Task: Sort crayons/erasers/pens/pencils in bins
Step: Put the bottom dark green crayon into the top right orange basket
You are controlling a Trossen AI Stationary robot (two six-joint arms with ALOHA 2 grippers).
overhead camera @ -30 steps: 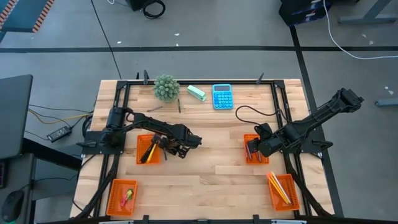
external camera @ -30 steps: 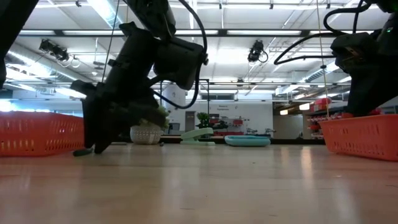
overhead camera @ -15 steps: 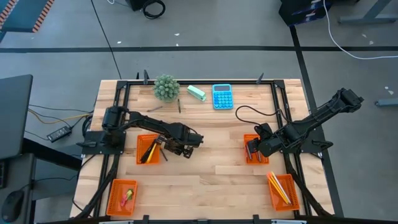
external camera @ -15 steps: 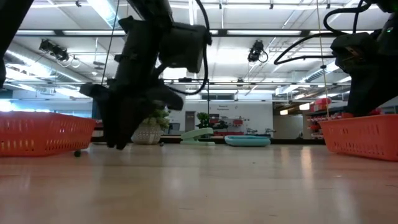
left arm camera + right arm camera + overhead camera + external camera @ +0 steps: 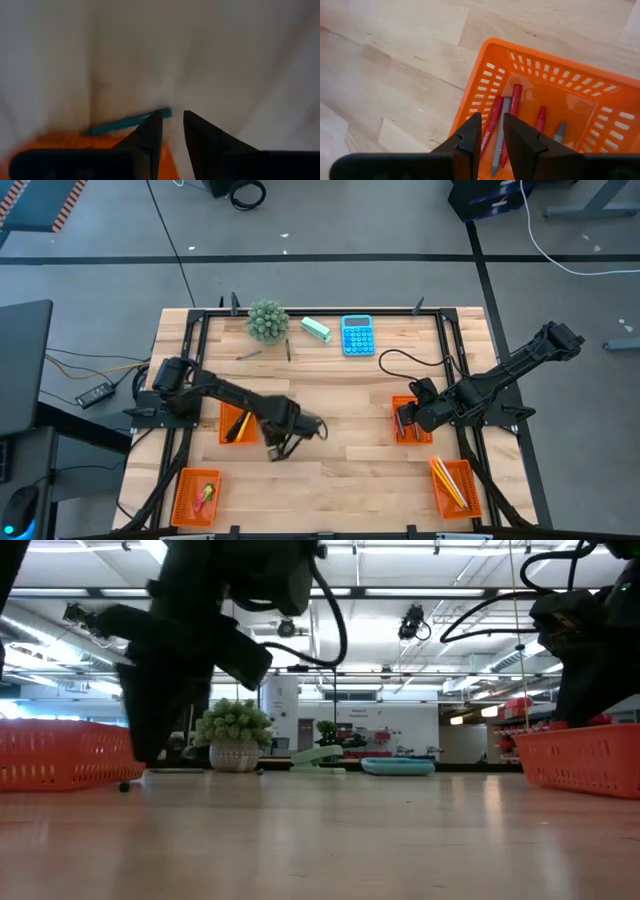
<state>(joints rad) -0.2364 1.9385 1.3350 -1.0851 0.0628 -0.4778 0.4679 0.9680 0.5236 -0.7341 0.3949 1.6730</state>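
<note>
Dark arm (image 5: pixel 190 650) fills 10 o'clock, reaching down toward the wooden table (image 5: pixel 320 840). Orange bin (image 5: pixel 60 753) at 9 o'clock, another bin (image 5: pixel 585 758) at 3. Potted plant (image 5: pixel 233 736) and teal flat object (image 5: pixel 398 766) near centre, far back.

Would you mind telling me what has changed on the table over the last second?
The left gripper has swung away from the bin beside it, out over bare table toward the front edge; whether it carries anything cannot be told. The right gripper stayed over its bin, and all four bins, the calculator and plant are unmoved.
</note>
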